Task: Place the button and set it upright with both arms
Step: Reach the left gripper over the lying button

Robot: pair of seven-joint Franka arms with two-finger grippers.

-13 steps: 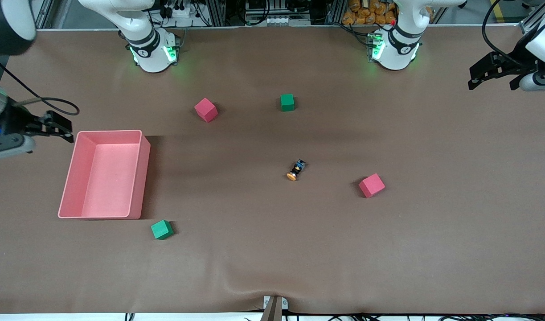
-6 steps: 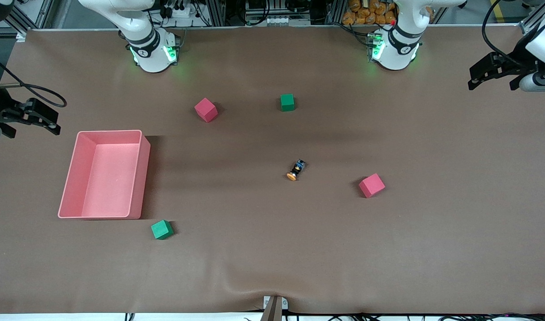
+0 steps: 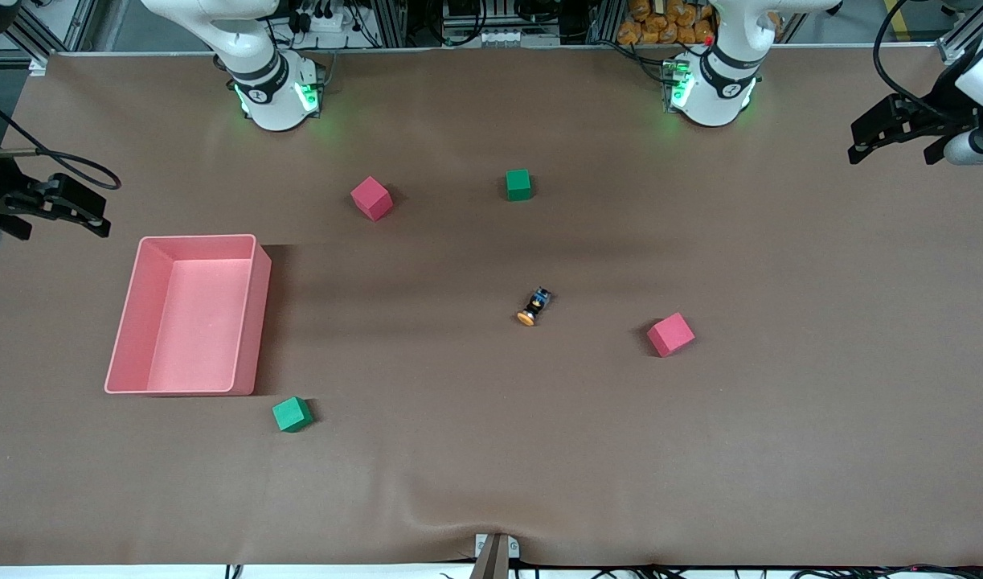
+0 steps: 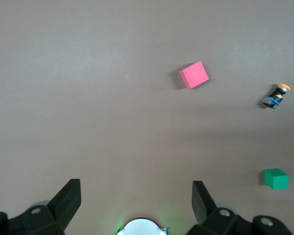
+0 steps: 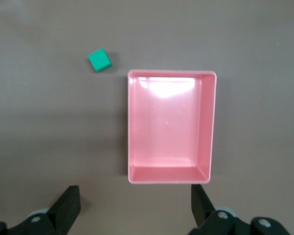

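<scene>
Clearly, in the front view, you had both arms parked high at the table's ends: the right gripper (image 3: 57,211) hung over the table edge by the pink bin (image 3: 254,322), the left gripper (image 3: 893,133) over the edge at its own end, both with fingers spread and empty. The button (image 3: 533,307) lay on its side on the brown table (image 3: 491,466) (orange cap pointing toward the camera), between the bin and a pink cube (image 3: 670,334), well apart from each.

From the left wrist view, you could see the button (image 4: 275,96) tipped over, near that pink cube (image 4: 194,75) and a green cube (image 4: 276,178), with the fingers (image 4: 68,203) wide apart.

From the right wrist view, you saw only the bin (image 5: 208,127) and another green cube (image 5: 99,59); the button was out of sight.

My judgement: the reach had yet to begin. You would have done well to close across the black body, not the cap, so the second gripper could right it.
</scene>
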